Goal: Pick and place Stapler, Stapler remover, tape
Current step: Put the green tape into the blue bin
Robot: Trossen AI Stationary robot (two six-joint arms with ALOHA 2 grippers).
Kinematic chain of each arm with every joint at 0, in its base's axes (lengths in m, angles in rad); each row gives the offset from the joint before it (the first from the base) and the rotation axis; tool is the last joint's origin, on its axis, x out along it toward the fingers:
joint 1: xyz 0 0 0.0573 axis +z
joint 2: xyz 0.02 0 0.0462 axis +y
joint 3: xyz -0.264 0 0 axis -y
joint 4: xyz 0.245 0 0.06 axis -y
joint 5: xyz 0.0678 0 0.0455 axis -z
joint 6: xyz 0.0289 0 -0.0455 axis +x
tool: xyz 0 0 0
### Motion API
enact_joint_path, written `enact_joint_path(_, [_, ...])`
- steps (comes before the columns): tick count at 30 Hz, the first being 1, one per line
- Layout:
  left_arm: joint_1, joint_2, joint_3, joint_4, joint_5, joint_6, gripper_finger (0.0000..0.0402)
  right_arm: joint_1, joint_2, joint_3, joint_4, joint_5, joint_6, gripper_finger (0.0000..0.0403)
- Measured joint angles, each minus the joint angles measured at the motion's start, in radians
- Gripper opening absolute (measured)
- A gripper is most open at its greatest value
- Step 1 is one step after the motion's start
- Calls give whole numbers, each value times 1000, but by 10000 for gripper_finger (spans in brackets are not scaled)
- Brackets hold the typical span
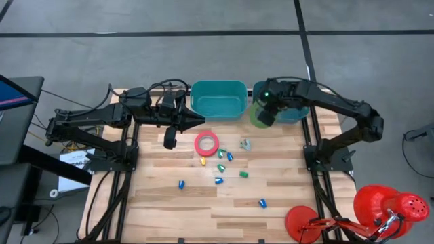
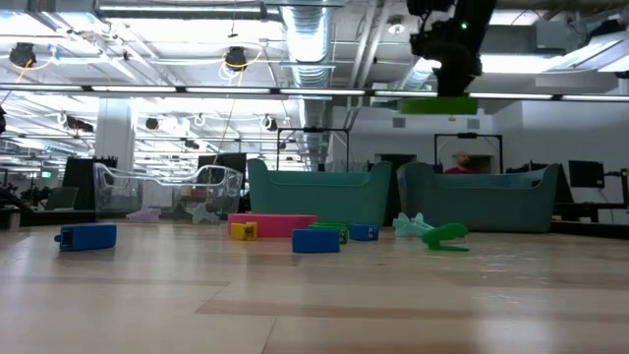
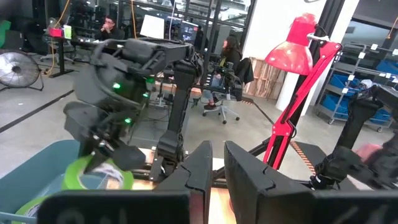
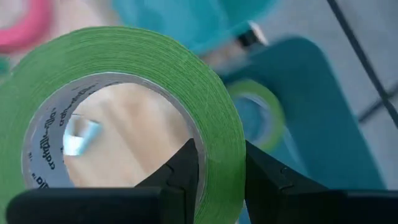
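Right wrist view: the right gripper (image 4: 216, 163) pinches the green tape roll's (image 4: 124, 68) wall, above the right teal bin (image 1: 298, 112). Left gripper (image 3: 216, 171) fingers nearly closed, empty.

This is an open-plan robotics lab or industrial workspace. Exposed ceiling ducts (image 2: 314, 39) and strip lighting run overhead, people sit at desks by monitors (image 3: 152, 26), a floor fan (image 3: 15, 68) stands at left, and the wooden worktable (image 1: 203, 203) sits on concrete floor (image 1: 135, 54).
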Motion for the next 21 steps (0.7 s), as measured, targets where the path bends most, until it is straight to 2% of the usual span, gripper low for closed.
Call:
enact_joint_path(8, [0,0,0,0,0,0,34,-147,-1,0,-57,164,35,87])
enact_joint_path(18, [0,0,0,-1,0,0,34,-268,0,0,-66,178,46,87])
enact_joint_path(21, [0,0,0,-1,0,0,34,-286,0,-15,-63,224,70,87])
